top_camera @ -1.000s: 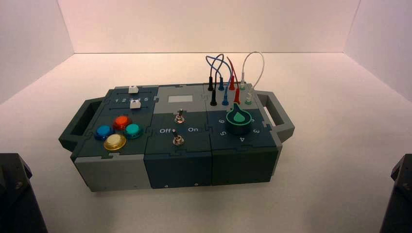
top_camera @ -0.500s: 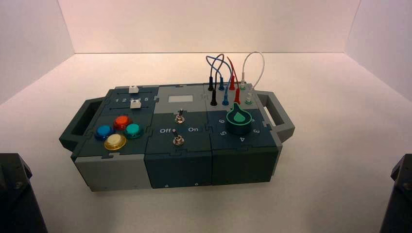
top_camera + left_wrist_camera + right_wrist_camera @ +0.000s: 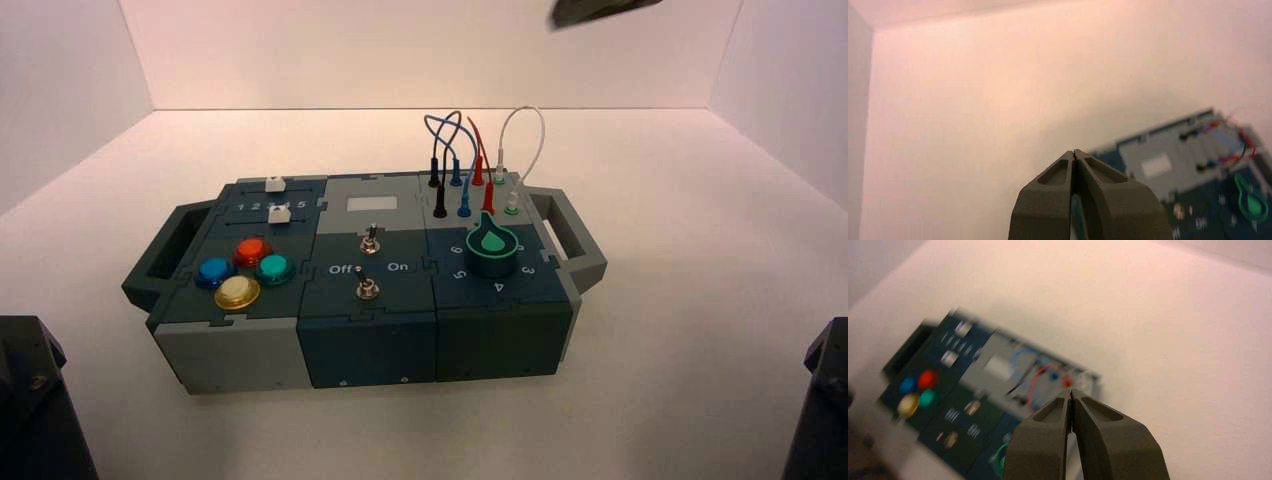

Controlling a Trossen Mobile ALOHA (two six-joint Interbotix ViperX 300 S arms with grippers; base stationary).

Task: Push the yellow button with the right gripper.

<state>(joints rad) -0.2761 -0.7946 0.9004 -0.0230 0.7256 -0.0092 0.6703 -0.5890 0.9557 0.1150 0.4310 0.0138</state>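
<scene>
right gripper (image 3: 1071,395), fingertips pressed together, hangs far above the yellow button (image 3: 908,405); descending askew risks striking the teal button (image 3: 927,398) alongside.

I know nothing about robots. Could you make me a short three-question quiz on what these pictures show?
1. True or false: the right pincer is already pressing the pale yellow round domed button.
2. Which round button sits farthest from the camera in the high view: A) blue, B) orange-red, C) teal?
3. Fill in: the left pincer has its grey tapered fingers ____.

Key: 1 false, it is high above the grey and dark teal box; 2 B; 3 shut.
</scene>
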